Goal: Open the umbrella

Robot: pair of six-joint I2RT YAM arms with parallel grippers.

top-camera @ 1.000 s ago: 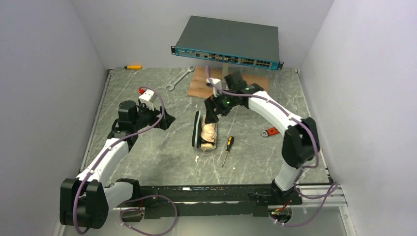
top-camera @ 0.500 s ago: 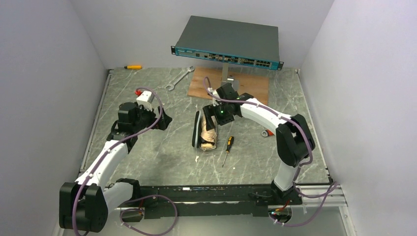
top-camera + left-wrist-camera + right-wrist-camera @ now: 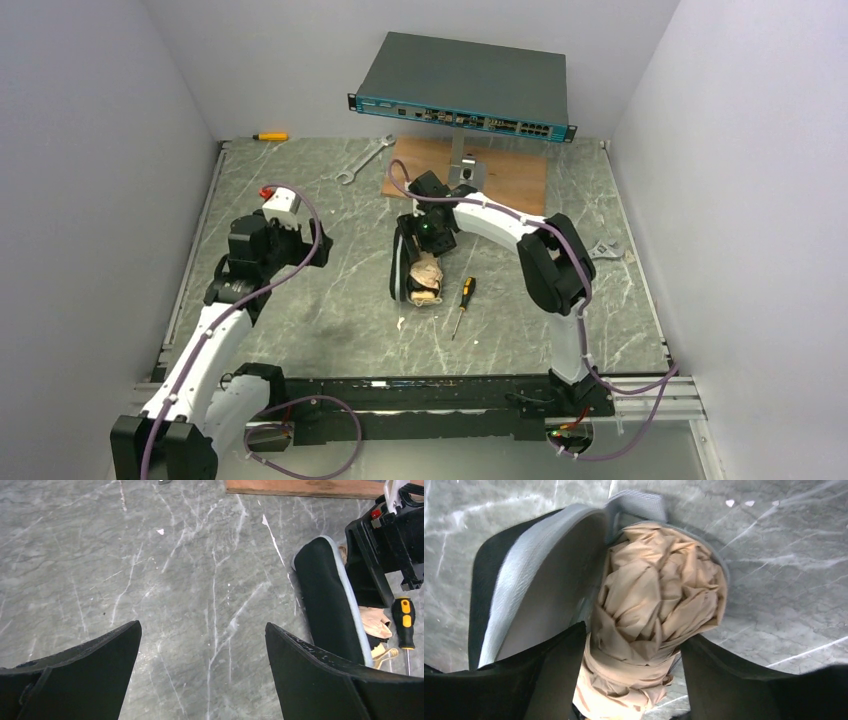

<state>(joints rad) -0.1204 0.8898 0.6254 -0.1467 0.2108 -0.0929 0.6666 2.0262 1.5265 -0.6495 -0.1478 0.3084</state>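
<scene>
The umbrella (image 3: pixel 425 272) lies packed at mid-table, a crumpled cream-beige bundle (image 3: pixel 659 585) sitting in a black, pale-rimmed case whose flap (image 3: pixel 539 580) stands open beside it. My right gripper (image 3: pixel 428 245) is down over its far end. In the right wrist view the right gripper (image 3: pixel 634 632) has a finger on either side of the strapped part of the bundle, the left one against the fabric, with a sliver of table still showing by the right one. My left gripper (image 3: pixel 202 624) hangs wide open over bare marble, left of the umbrella (image 3: pixel 330 600).
A yellow-and-black screwdriver (image 3: pixel 462 300) lies just right of the umbrella. A dark-grey network switch (image 3: pixel 460 85) stands on a post over a wooden board (image 3: pixel 520 165). There are a wrench (image 3: pixel 362 160) and a small yellow tool (image 3: pixel 270 136) at the back, and another wrench (image 3: pixel 605 250) at the right.
My right arm has come down onto the umbrella, and its jaws have narrowed around the bundle. My left arm has drawn back slightly to the left, still open.
</scene>
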